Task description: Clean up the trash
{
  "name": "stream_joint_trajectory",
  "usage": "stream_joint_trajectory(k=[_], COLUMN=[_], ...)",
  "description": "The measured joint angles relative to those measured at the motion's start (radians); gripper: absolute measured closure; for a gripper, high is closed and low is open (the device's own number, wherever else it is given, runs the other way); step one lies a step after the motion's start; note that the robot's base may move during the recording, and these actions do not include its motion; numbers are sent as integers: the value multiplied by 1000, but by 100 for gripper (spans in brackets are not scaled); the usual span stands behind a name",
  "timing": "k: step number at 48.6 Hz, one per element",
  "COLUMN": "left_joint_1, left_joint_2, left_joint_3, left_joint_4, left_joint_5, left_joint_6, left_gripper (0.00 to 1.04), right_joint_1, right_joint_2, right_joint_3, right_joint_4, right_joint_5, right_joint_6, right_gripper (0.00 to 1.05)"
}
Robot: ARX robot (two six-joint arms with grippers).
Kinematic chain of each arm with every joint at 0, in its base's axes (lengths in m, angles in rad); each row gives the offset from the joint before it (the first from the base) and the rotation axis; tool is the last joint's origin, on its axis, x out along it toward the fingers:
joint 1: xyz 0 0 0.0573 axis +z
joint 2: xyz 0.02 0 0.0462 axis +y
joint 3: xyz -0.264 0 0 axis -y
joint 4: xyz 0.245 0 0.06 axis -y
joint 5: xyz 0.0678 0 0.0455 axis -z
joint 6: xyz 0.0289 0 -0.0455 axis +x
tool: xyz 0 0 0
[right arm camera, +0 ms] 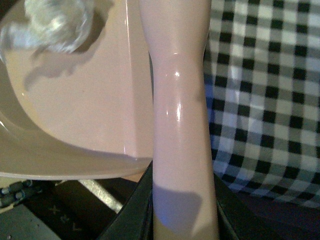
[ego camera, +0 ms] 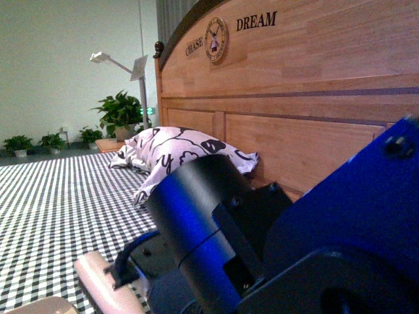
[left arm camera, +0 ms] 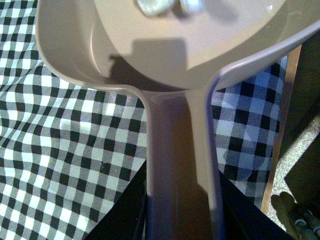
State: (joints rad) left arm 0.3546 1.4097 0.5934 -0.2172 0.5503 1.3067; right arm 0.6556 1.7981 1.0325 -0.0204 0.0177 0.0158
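Left gripper (left arm camera: 182, 220) clamped on the dustpan (left arm camera: 200, 55) handle, long axis running straight away from the wrist, pan held over the checkered bedsheet (left arm camera: 60, 150). Right gripper (right arm camera: 182, 220) clamped on a second pink handle (right arm camera: 180, 100). Trash (right arm camera: 57, 22) lying crumpled in the pan; no clear long axis.

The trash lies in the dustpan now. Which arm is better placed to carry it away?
Left: it holds the dustpan by its handle, trash inside; right holds a separate pink handle.
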Motion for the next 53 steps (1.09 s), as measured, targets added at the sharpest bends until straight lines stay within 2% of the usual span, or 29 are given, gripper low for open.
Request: stream_joint_trajectory(k=[19,30,35,38,48,53], left_joint_1=[0,1,13,10,3,3], left_joint_2=[0,0,0,-9,-67,-126], left_joint_3=[0,0,-20,-15,26,59], left_joint_4=[0,3,127,163,206,292], left_joint_5=[0,4,170,223,197,129], left_joint_6=[0,-5,-139,-249,-537,-671], left_gripper=[77,77,77,77,77,77], right_joint_1=[-50,-127,-176,-202,-323,-396], right_joint_2=[-82,-120,-153,-175,-286,-371], right_joint_3=[-44,-64,-82,-96,-108,-108], right_joint_4=[38,85,88,88,111,158], right_joint_5=[7,62,73,75,117,148], right_joint_6=[30,45,47,47,35,37], right_gripper=[85,85,85,85,85,85])
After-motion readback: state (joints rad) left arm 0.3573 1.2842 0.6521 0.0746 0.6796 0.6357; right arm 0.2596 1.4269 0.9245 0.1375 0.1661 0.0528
